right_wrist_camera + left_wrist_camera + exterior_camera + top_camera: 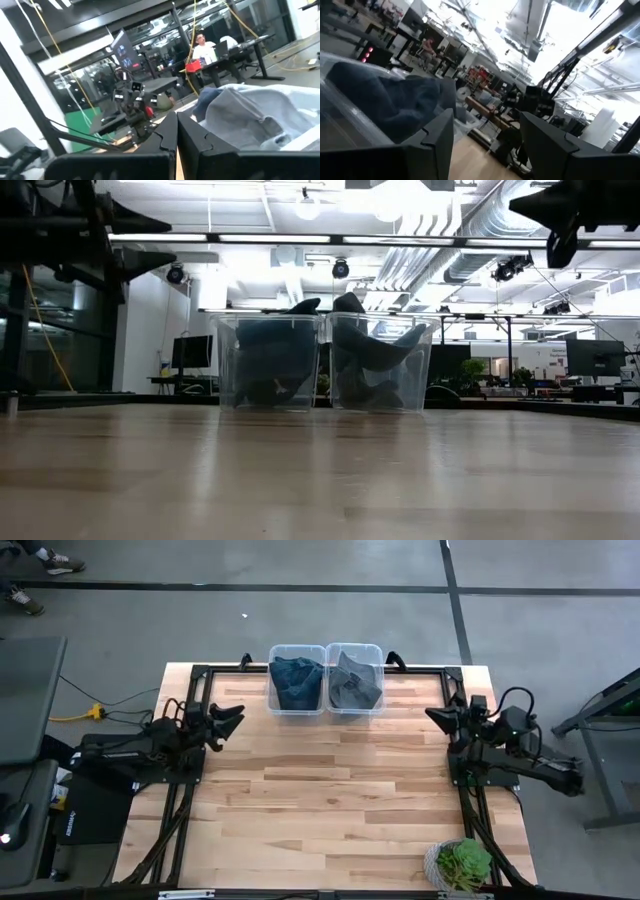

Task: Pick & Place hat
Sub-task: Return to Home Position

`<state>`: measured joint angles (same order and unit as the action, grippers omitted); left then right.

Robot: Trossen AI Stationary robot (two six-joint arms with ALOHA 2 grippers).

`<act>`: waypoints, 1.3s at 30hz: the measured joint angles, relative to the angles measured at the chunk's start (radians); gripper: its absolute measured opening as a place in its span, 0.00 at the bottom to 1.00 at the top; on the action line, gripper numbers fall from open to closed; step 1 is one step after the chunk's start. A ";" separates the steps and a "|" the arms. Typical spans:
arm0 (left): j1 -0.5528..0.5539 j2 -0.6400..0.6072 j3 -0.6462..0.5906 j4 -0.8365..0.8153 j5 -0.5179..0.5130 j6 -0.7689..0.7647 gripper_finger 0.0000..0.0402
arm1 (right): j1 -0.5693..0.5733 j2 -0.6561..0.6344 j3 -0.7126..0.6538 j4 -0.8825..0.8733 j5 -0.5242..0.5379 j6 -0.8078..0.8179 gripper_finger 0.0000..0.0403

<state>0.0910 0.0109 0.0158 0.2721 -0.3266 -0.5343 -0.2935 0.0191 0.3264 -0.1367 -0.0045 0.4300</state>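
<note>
A dark blue hat (296,682) lies in the left clear bin (297,708) at the table's far edge. A grey hat (355,680) fills the right clear bin (353,709) next to it. In the low view both hats (270,350) (375,352) stick up above the bin rims. My left gripper (232,720) hovers open above the table's left side, pointing toward the bins; its wrist view shows the blue hat (395,105) ahead. My right gripper (432,716) is shut and raised on the right side, with the grey hat (250,115) ahead in its own view. Neither touches anything.
A potted green plant (463,863) stands at the table's near right corner. The wooden tabletop (330,800) between the arms and in front of the bins is bare. Black frame rails (175,830) run along both table sides.
</note>
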 joint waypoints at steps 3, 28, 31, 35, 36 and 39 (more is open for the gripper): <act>0.000 0.001 0.000 -0.007 0.020 0.015 0.48 | 0.000 -0.015 -0.045 0.064 -0.030 0.024 0.00; 0.000 0.000 -0.003 -0.206 0.007 0.134 0.48 | 0.000 -0.014 -0.213 0.208 -0.053 0.049 0.00; 0.000 0.000 -0.003 -0.191 0.007 0.134 0.48 | 0.000 -0.014 -0.213 0.244 -0.020 0.022 0.00; 0.000 0.000 -0.003 -0.185 -0.004 0.131 0.48 | 0.000 -0.005 -0.212 0.254 0.034 -0.026 0.00; 0.000 0.000 -0.003 -0.186 -0.013 0.122 0.48 | 0.000 0.000 -0.212 0.257 0.034 -0.037 0.00; 0.000 0.000 -0.003 -0.197 -0.040 0.103 0.48 | 0.000 0.012 -0.212 0.262 0.034 -0.044 0.00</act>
<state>0.0914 0.0105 0.0128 0.0748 -0.3667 -0.4308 -0.2935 0.0310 0.1143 0.1257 0.0299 0.3862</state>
